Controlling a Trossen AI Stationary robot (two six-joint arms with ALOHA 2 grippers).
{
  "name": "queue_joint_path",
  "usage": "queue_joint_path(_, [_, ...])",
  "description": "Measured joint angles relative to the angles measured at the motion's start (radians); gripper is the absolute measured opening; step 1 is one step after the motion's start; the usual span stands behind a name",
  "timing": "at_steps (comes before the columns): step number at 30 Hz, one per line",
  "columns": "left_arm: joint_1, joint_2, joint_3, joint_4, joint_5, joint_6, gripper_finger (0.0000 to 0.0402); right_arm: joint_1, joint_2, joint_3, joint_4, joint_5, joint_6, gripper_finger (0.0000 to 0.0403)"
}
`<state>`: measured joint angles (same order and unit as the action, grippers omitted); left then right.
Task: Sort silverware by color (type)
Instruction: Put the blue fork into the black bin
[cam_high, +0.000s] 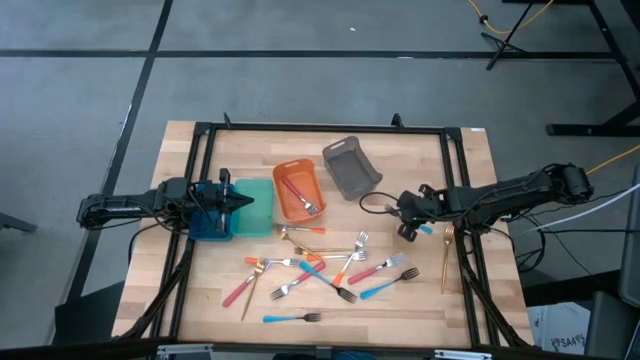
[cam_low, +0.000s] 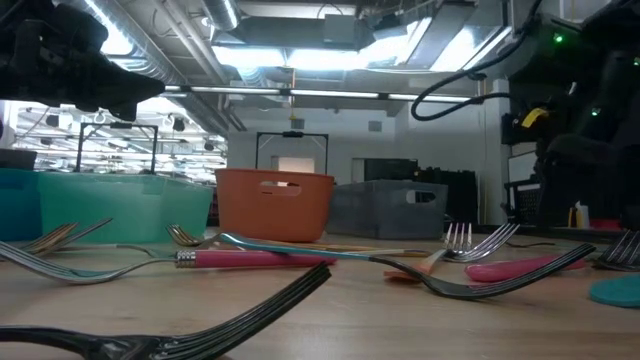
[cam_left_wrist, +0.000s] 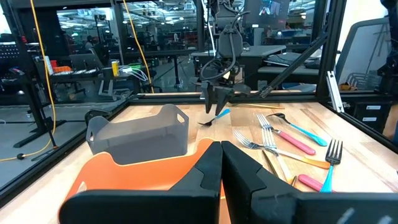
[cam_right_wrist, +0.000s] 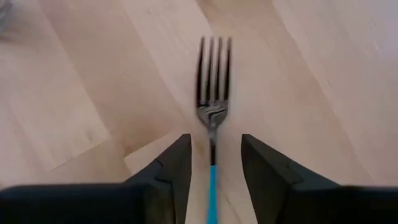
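The right gripper (cam_right_wrist: 211, 171) stands with its jaws parted to either side of a blue-handled fork (cam_right_wrist: 212, 134), a gap showing between each finger and the slim handle, so the fork is released rather than pinched. The fork's long axis runs straight out along the line of the fingers, its tines pointing away from the wrist and lying over the bare wooden table (cam_right_wrist: 93, 81). Seen from above, this gripper (cam_high: 412, 228) is on the table's right side, just right of the grey bin (cam_high: 350, 168); from the left wrist view the fork (cam_left_wrist: 217, 117) slopes tines-down under the gripper (cam_left_wrist: 216, 102), the head at or near the wood. Just beyond it, toward the table's right edge, a gold-handled utensil (cam_high: 446, 255) lies lengthwise front to back. The remaining silverware (cam_high: 330, 268) is scattered across the table's front middle, red, orange, blue and gold handles crossing at many angles, with one blue fork (cam_high: 292, 318) apart near the front edge, lying left to right. The orange bin (cam_high: 298, 190) holds one red-handled fork. The left gripper (cam_high: 228, 200) is clenched empty, hovering over the teal bin (cam_high: 250, 210) at the left.
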<state>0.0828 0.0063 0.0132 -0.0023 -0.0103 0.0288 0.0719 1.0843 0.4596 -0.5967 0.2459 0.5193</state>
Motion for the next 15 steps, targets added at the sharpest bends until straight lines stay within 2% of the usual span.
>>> queue_joint_path(15, [0.000,0.000,0.000,0.000,0.000,0.000,0.0002,0.000,-0.002,-0.130,0.134,-0.013,0.000,0.0127])
